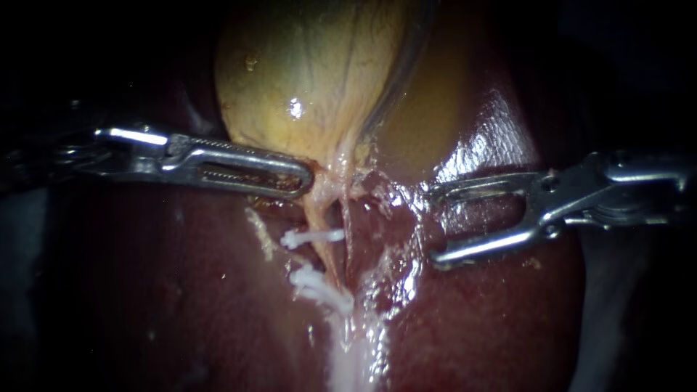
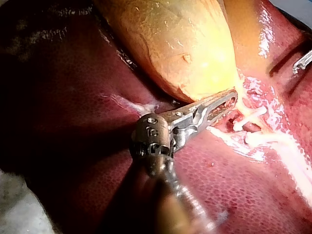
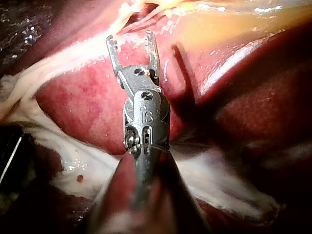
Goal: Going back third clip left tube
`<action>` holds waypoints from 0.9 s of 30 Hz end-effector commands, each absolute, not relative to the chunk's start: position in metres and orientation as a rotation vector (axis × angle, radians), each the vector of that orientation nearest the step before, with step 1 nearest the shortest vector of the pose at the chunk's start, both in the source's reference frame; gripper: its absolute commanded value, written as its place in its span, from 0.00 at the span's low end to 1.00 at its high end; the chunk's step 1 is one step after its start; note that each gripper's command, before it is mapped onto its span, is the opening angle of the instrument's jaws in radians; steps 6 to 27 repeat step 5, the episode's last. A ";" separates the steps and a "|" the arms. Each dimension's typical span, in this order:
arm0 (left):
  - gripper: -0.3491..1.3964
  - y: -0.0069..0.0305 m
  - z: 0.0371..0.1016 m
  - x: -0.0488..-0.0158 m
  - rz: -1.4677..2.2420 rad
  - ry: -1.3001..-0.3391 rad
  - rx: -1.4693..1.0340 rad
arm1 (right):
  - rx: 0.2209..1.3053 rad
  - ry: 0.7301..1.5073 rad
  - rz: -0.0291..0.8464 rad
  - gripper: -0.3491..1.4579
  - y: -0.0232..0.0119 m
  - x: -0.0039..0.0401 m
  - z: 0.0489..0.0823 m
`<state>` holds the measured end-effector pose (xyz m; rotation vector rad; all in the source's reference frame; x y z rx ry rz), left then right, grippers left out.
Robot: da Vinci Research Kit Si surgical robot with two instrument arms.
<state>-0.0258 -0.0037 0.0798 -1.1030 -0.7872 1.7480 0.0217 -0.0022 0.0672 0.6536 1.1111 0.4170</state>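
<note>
- Endoscope view: your left instrument enters from the left of the frame and reaches the centre. Its jaws lie close together, clamped on the narrow lower end of the gallbladder, which fills the upper centre.
- Just below that grip, the left tube runs down the middle of the frame as a pale strip over the dark red liver.
- Two white clips sit across this tube. The upper clip is just below your left jaws, and the lower clip is a little further down and looks thicker.
- Your right instrument comes in from the right of the frame. Its jaws stand wide apart with nothing between them, right of the tube and clear of both clips.
- Left wrist view: your left instrument has its jaws pressed together on the lower edge of the gallbladder. The upper clip lies just ahead of the jaw tips, the lower clip sits beside it a little further on, and the liver lies under the shaft.
- Right wrist view: your right instrument holds its two jaws spread, empty, over the liver. Pale strands lie just ahead of the tips; you cannot pick out the clips there.
</note>
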 end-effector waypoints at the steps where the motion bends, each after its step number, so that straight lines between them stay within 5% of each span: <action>1: 0.00 -0.0037 0.0798 -0.0257 1.748 -0.788 -1.103 | 0.654 1.111 0.417 0.47 -0.0022 0.0217 0.0672; 27: 0.00 -0.0037 0.0798 -0.0257 1.748 -0.789 -1.103 | 0.653 1.111 0.417 0.47 -0.0022 0.0217 0.0672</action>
